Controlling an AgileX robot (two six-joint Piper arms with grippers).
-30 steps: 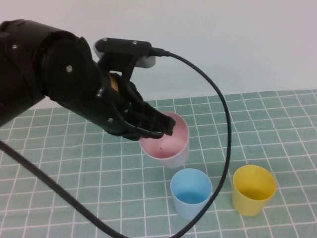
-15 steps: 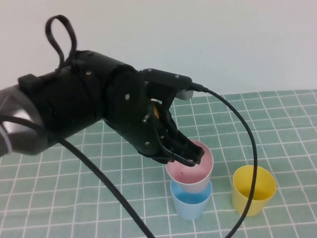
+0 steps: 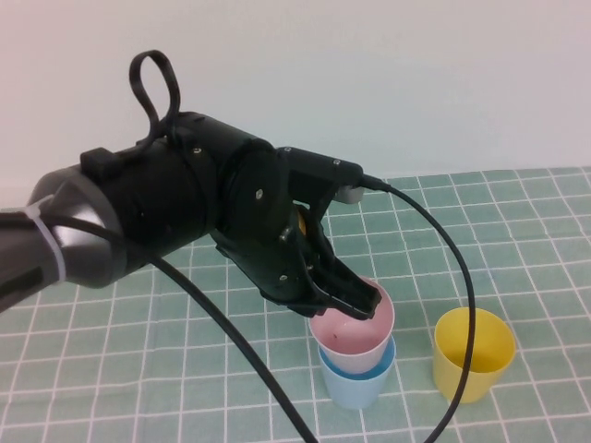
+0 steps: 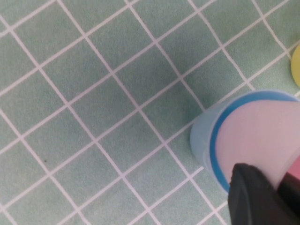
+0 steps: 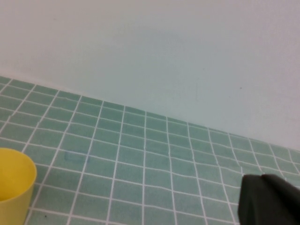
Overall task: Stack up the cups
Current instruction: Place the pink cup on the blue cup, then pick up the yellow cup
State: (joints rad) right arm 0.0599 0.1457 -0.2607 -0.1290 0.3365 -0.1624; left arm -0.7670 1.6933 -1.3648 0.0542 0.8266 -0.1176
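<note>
- Left gripper (image 3: 355, 300): reaches in from the left, over the front-centre of the green grid mat (image 3: 517, 231); fingers closed on the far rim of the pink cup (image 3: 355, 337), one finger inside, one outside.
- Pink cup: upright, sitting partway down in the blue cup (image 3: 355, 383); top half still sticks out above the blue rim.
- Left wrist view: pink cup (image 4: 262, 136) nested in blue cup (image 4: 206, 136), blue rim ring shows round it; dark fingertip (image 4: 253, 197) on the pink cup's wall.
- Blue cup: stands on the mat, near the front edge.
- Yellow cup (image 3: 473, 353): upright, empty, just right of the blue/pink pair, not touching.
- Right gripper (image 5: 269, 199): only a dark corner shows in its wrist cam; closed. Looks across the mat twd the pale wall (image 5: 164, 56), yellow cup (image 5: 14, 187) at the edge of that view.
- Black cable (image 3: 457, 268) loops from the left arm's wrist down in front of the yellow cup.
</note>
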